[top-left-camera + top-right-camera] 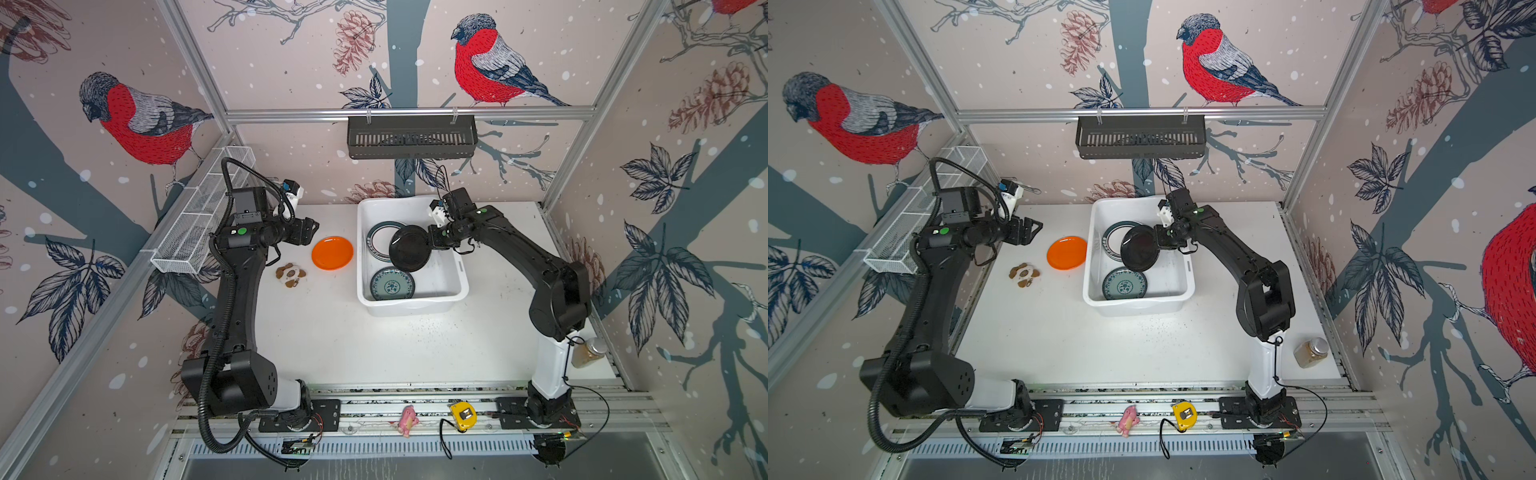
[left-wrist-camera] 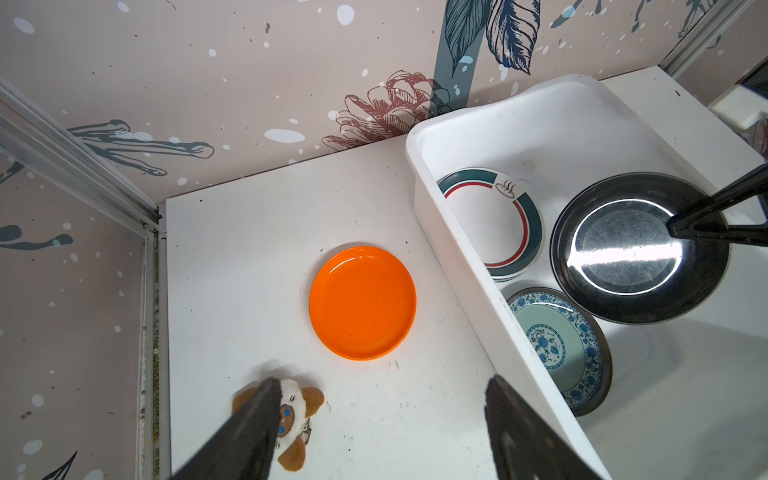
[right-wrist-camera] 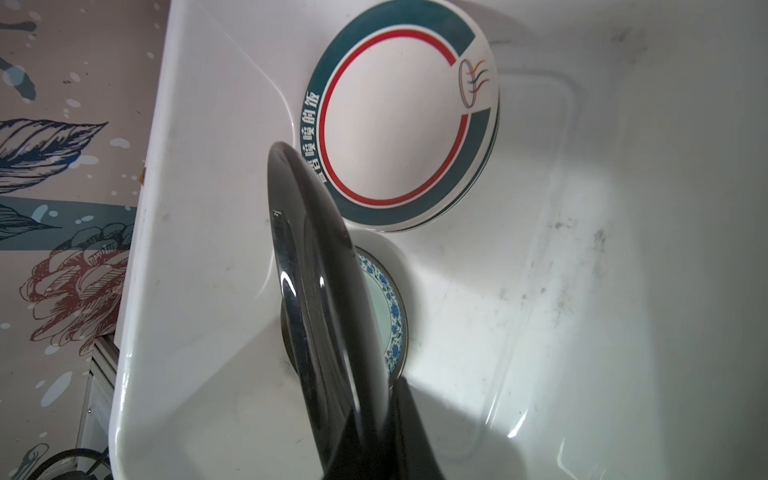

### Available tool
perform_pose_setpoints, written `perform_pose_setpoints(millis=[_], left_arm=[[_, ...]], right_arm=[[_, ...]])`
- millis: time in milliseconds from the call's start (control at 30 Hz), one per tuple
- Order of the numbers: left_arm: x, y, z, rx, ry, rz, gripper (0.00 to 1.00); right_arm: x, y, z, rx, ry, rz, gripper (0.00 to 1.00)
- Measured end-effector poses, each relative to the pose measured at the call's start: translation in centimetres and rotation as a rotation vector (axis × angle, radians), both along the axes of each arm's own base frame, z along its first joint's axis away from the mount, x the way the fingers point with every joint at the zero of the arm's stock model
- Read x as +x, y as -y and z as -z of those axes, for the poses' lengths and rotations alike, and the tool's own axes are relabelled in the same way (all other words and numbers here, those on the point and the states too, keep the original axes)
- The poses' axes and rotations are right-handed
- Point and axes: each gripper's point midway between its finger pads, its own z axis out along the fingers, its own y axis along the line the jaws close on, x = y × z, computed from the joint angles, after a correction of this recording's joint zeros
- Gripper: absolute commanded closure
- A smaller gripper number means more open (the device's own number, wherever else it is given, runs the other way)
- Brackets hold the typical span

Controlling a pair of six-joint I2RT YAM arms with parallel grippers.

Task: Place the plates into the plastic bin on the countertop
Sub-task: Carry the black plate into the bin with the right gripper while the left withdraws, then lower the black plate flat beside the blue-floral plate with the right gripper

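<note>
The right gripper (image 1: pixel 430 243), clamped on the rim of the black plate (image 1: pixel 409 249), holds it tilted above the plastic bin (image 1: pixel 411 308), where lowering and release look next, while the left gripper (image 1: pixel 309 232), jaws apart, hovers near the orange plate (image 1: pixel 332 252) just outside the bin.

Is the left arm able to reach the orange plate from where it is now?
Probably yes. The left fingers are open and empty, near the orange plate, which lies alone on the countertop. The plush toy and the plastic bin sit beside it, not between.
</note>
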Motion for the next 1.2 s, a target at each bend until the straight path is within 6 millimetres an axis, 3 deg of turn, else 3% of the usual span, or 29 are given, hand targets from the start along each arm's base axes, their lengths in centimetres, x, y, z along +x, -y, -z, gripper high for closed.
perform_pose_setpoints(millis=[200,567,900,1200], left_arm=[[0.7,0.2,0.3,-0.015,0.001,0.009,0.24],[1.0,0.3,0.4,-0.022,0.010,0.021,0.24],[1.0,0.3,1.3,-0.027,-0.011,0.020,0.24],[1.7,0.4,1.8,-0.034,-0.017,0.028,0.24]], right_arm=[[-2.0,-2.0,2.8,-0.019,-0.107,-0.066,0.95],[-3.0,-2.7,6.7,-0.042,-0.238,-0.097,0.95],[-2.2,-3.7,8.2,-0.028,-0.266,-0.111,0.95],[-2.6,-3.8,9.3,-0.034,-0.305,-0.127,0.91]])
